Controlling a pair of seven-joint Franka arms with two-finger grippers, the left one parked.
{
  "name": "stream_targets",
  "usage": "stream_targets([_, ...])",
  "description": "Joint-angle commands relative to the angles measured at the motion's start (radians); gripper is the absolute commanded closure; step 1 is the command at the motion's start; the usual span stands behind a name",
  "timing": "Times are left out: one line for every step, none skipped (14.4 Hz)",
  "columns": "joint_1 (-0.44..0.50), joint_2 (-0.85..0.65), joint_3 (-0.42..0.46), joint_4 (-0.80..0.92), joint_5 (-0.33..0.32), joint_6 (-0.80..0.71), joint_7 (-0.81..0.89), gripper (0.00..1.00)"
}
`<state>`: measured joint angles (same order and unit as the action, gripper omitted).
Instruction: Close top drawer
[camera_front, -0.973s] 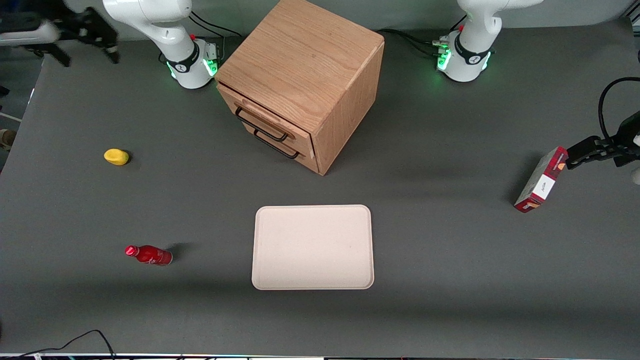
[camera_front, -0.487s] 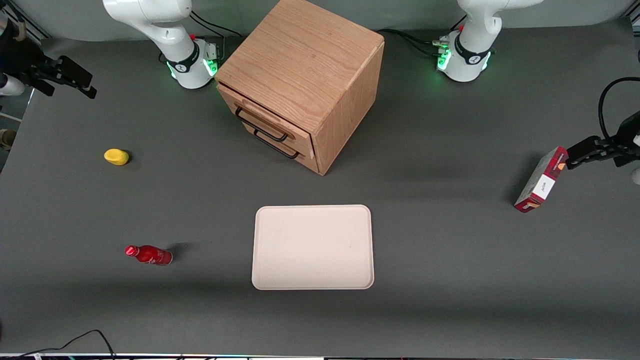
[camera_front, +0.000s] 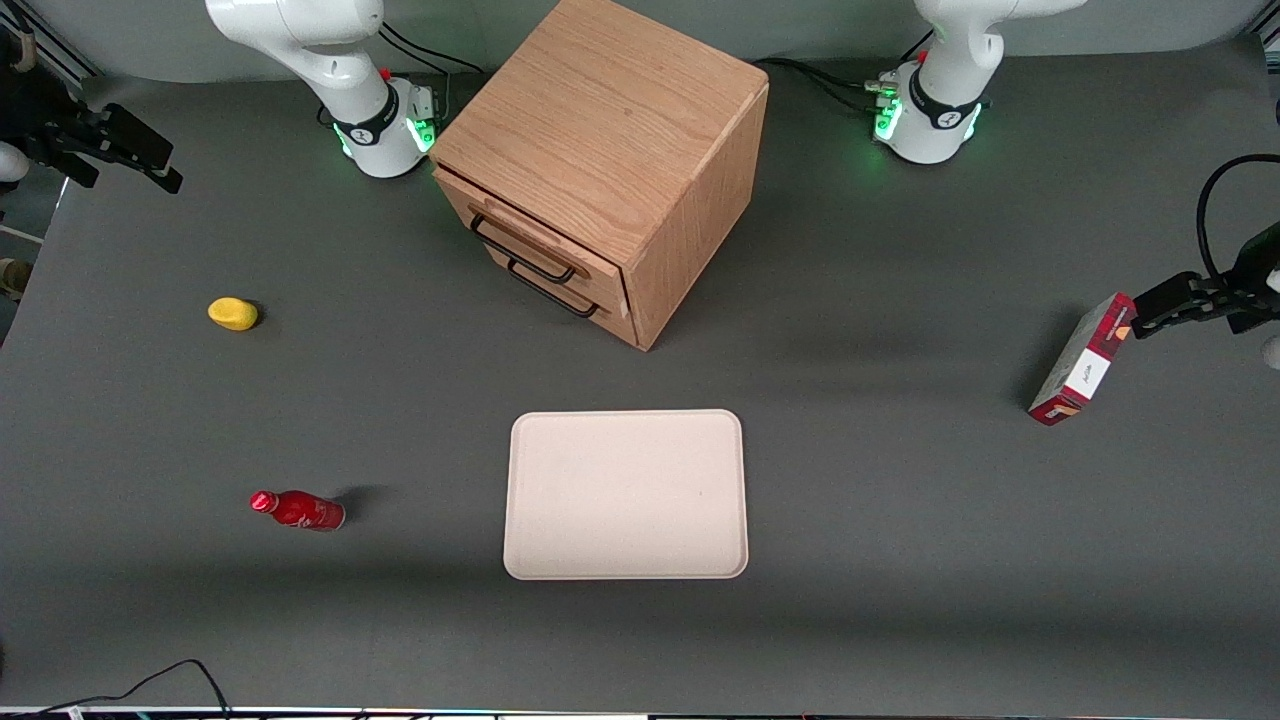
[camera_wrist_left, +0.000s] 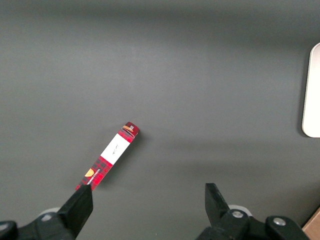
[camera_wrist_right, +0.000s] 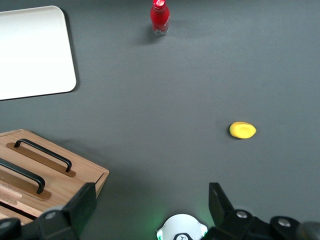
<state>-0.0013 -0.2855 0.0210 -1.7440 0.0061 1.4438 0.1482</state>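
Fingers (camera_wrist_right: 80, 207) of the gripper (camera_front: 120, 150) are wide apart, high near the working arm's table end, and should push flat on the top drawer (camera_front: 535, 240) front.

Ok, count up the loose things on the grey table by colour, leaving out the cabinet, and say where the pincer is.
Red: 2, small red bottle, red carton
Yellow: 1, yellow lemon-shaped object
Cream: 1, flat cream tray
Total: 4
The pincer hangs open at the working arm's end of the table.
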Motion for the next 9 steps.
stream_targets([0.003, -0.004, -0.001, -0.003, -0.018, 0.007, 0.016, 0.0])
stream_targets([0.003, -0.004, -0.001, -0.003, -0.02, 0.007, 0.017, 0.0])
stream_targets([0.003, -0.004, 0.0, -0.003, -0.02, 0.007, 0.019, 0.0])
stream_targets([0.003, -0.004, -0.001, -0.003, -0.02, 0.007, 0.019, 0.0])
stream_targets([0.003, -0.004, 0.0, -0.002, -0.02, 0.007, 0.019, 0.0])
stream_targets([0.003, -0.004, 0.0, -0.002, -0.02, 0.007, 0.019, 0.0])
stream_targets([0.003, 0.002, -0.001, 0.004, -0.02, 0.007, 0.013, 0.0])
stream_targets([0.003, 0.021, 0.0, 0.023, -0.02, 0.007, 0.011, 0.0])
stream_targets([0.003, 0.047, 0.0, 0.059, -0.02, 0.004, 0.016, 0.0])
